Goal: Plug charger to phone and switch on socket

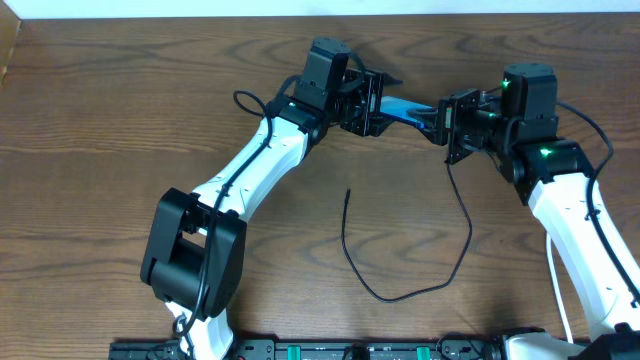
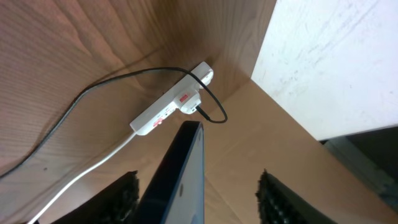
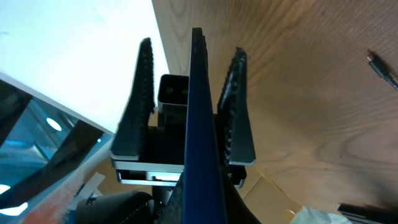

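The phone (image 1: 405,109), slim and blue, hangs above the table between both grippers. My right gripper (image 1: 440,122) is shut on its right end. My left gripper (image 1: 378,103) straddles the other end, open. In the left wrist view the phone (image 2: 183,174) shows edge-on, close to the left finger (image 2: 121,199) and well apart from the right finger (image 2: 280,199). Beyond it lies the socket (image 2: 171,109), a white strip with red marks and a black lead plugged in. The charger (image 1: 344,235) loops loose on the table, and its free plug (image 3: 379,62) rests on the wood.
The socket's white cord (image 2: 93,174) runs off toward the lower left. Brown cardboard (image 2: 261,143) and a white wall (image 2: 336,56) lie past the table's edge behind the socket. The table's far edge (image 1: 200,20) runs along the top of the overhead view.
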Controlling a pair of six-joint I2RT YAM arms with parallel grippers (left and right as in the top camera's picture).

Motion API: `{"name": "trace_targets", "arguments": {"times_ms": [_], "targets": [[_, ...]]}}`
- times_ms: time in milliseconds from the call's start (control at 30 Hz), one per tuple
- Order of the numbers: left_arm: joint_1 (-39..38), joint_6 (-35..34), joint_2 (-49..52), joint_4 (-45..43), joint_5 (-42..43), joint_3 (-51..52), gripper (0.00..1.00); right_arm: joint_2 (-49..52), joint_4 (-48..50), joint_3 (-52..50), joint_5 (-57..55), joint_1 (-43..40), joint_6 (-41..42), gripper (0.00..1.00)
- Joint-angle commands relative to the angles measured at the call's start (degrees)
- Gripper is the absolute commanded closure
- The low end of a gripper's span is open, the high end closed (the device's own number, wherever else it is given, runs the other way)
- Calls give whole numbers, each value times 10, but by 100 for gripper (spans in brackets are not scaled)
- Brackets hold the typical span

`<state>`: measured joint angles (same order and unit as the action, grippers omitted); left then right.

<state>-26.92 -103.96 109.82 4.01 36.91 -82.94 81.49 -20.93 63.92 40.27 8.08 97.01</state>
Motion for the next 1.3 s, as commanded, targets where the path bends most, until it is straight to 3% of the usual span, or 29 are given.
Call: {"name": "trace_targets", "arguments": {"times_ms": [0, 267, 633, 900, 1067, 1267], "targets": [[-2, -1, -17, -1, -5, -3, 44, -1, 5, 9, 13, 6, 18, 99], [-2, -1, -17, -1, -5, -3, 56, -1, 5, 9, 13, 7, 20, 98], [-2, 0, -17, 0, -5, -3, 91, -1, 6, 9, 13, 9, 20, 99], [-2, 2, -17, 0, -5, -3, 93, -1, 6, 8, 13, 9, 19, 99], [-2, 2, -17, -1, -5, -3, 93, -1, 6, 9, 13, 9, 16, 76], [0, 2, -17, -1, -5, -3, 93, -1, 16, 9, 13, 9, -6, 28]]}}
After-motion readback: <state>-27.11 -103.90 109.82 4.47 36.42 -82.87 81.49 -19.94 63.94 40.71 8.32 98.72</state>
